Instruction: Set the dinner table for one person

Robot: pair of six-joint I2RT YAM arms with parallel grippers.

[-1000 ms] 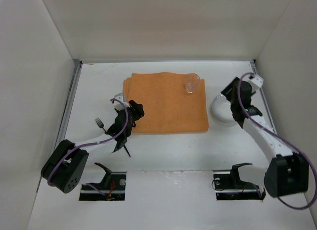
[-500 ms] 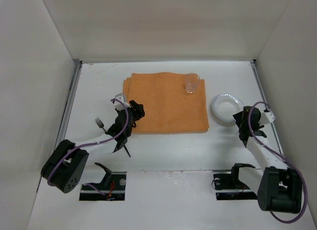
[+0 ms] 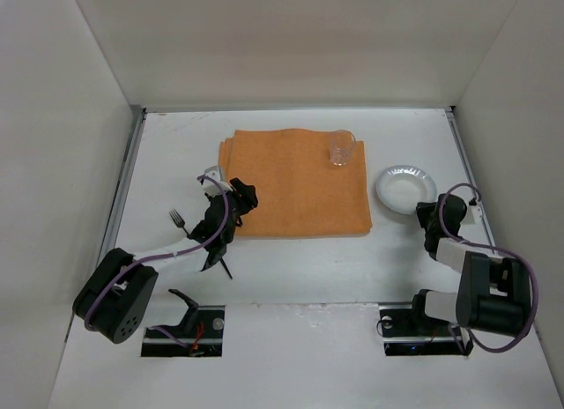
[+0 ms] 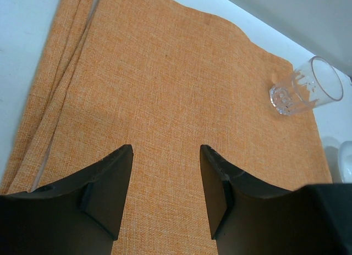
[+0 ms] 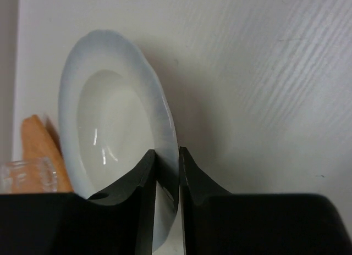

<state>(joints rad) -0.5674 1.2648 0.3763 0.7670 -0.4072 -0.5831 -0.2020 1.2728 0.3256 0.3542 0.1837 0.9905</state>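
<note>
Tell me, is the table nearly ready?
About halfway, I'd say. Done: the orange mat lies on the table, the glass standing on its far right corner. In hand: the right gripper pinches the plate, beside the mat. To do, probably: move the plate onto the mat and the fork, lying left of it; the left gripper hangs open.

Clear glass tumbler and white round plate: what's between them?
Top external view: only the orange cloth mat's right edge and bare white dinner table separate tumbler and plate.
</note>
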